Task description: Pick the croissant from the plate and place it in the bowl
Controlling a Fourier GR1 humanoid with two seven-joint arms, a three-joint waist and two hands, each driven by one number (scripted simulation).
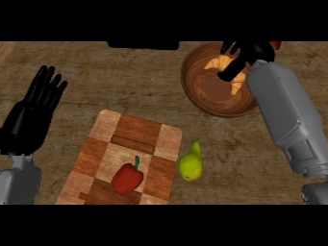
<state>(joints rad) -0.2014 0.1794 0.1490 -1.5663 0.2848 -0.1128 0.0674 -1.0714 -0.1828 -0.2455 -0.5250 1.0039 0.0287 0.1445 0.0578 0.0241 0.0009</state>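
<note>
Brown wooden counter (117, 81). Checkered cutting board (144, 129) sits nearest, with a red pepper (127, 179) on its near end. Yellow-green pear (190, 166) lies just right of the board, on the counter. Left hand (35, 108) rests left of the board, fingers straight and spread, holding nothing. Brown plate (195, 91) is beyond the board to the right. Croissant (216, 63) is on the plate's far side, and the right hand (255, 50) has its fingers and thumb curled round it. Dark object (144, 44) at the far edge, cut off.
</note>
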